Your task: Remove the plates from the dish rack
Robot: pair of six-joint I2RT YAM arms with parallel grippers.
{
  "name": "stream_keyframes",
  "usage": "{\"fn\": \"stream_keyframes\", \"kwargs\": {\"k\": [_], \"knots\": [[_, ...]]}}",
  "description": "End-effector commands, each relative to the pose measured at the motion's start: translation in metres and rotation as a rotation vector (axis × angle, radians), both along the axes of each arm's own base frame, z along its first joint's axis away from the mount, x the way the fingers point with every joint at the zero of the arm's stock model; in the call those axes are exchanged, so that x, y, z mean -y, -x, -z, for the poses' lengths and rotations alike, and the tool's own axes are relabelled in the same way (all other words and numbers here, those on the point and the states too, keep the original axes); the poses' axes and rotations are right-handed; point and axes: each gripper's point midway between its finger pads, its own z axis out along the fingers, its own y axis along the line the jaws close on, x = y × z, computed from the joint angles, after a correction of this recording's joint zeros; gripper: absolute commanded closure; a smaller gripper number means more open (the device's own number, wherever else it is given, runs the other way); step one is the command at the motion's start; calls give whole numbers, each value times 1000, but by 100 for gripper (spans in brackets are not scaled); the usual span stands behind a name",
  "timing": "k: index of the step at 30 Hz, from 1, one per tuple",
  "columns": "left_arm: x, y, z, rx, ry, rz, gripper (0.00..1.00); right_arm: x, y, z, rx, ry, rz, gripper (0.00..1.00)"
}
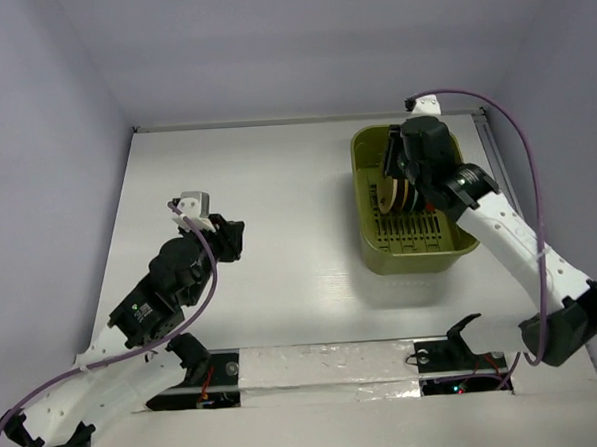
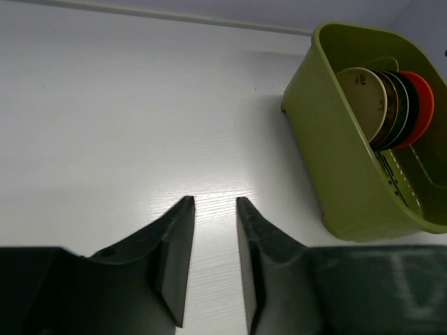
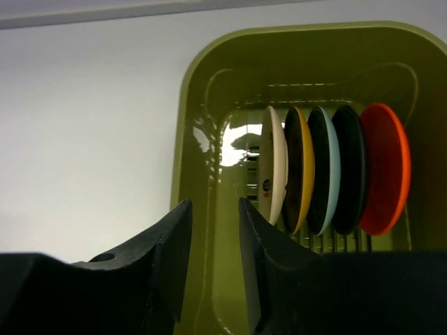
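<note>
The olive-green dish rack [image 1: 366, 212] sits on the right far part of the white tabletop [image 1: 266, 175], its long side running away from the arm bases. Five small plates [image 1: 401, 194] stand on edge in it, packed in one row across its width at about the middle of its length; the near part of the rack shows its bare slotted bottom.

From the right wrist the row reads left to right: a cream-tan plate [image 3: 274, 164]; a yellow-rimmed plate [image 3: 306, 167] with a dark face; a pale blue-rimmed plate [image 3: 332, 167], also dark-faced; a dark plate [image 3: 351, 167]; and a plain orange-red plate [image 3: 385, 167] at the end. Whether neighbouring plates touch cannot be told.

The right claw [image 3: 214, 213] hangs over the rack, its jaws a small way apart with nothing between them. In its own view the gap lines up with the rack's left inner wall, just left of the cream-tan plate; how high it hangs above the rim cannot be told.

The left claw [image 2: 214, 209] is well apart from the rack, over the bare left middle of the tabletop. Its jaws also stand a little apart and hold nothing; it points toward the far wall, with the rack off to its right. From that wrist the cream-tan plate's face shows, with the others stacked behind it and the orange-red one hindmost.

A purple cable [image 1: 519, 137] loops along the right arm.
</note>
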Motion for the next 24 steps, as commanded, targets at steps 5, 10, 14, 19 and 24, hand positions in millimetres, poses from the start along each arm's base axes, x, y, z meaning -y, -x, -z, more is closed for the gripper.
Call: {"fn": "stream_keyframes", "kwargs": {"k": [5,10,14,19,24], "knots": [[-2,-3,-7,27,17,-12,45,14,-24,19,-59,156,123,55],[-5,-2,-11,42,26,-14,39,12,-39,38,-96,207,141,57],[-7,-1,-12,48,29,-15,39,15,-52,54,-133,251,179,61],[-5,-1,-13,53,31,-5,39,25,-58,71,-168,269,201,64],[-5,0,-14,56,33,-5,39,30,-62,90,-205,302,217,64]]}}
